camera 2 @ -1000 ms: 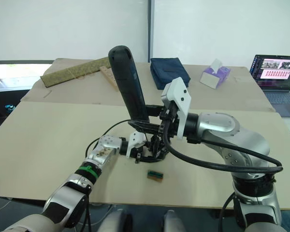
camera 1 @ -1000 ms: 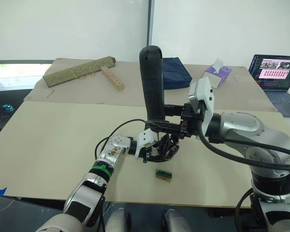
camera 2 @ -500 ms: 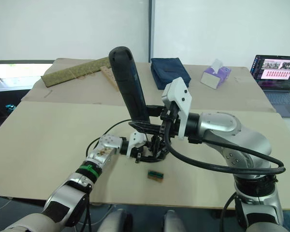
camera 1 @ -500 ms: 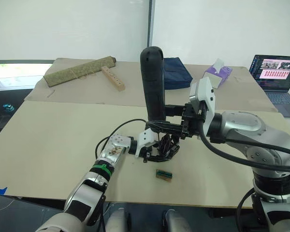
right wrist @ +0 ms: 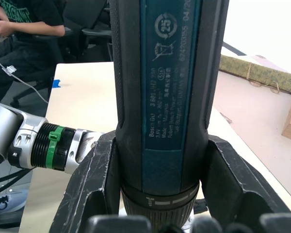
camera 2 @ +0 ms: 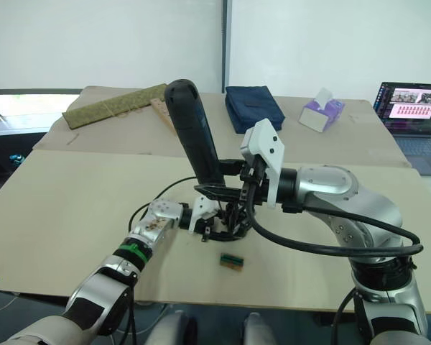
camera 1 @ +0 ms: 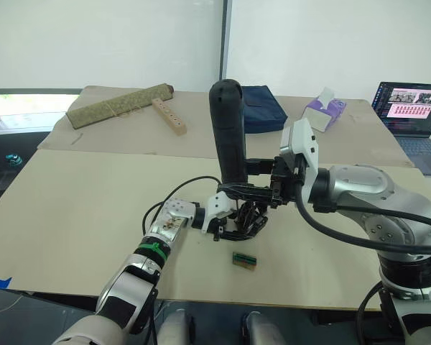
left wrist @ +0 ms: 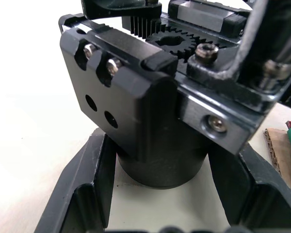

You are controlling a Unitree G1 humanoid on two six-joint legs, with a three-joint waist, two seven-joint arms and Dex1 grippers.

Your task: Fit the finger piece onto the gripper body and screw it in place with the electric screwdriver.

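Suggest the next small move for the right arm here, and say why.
Probably keep pressing the electric screwdriver straight down and drive. The right gripper clamps it upright with its tip down in the gripper body, which the left gripper braces at its round base on the table.

The left arm reaches forward from the lower left of the head view, wrist low over the table; its gripper (camera 1: 217, 224) sits at centre frame, fingers (left wrist: 85, 194) spread around the gripper body (left wrist: 136, 116); the right arm bends in from the right edge, forearm level, its gripper (camera 1: 253, 188) clamped on the electric screwdriver (camera 1: 228, 133), held nearly upright.
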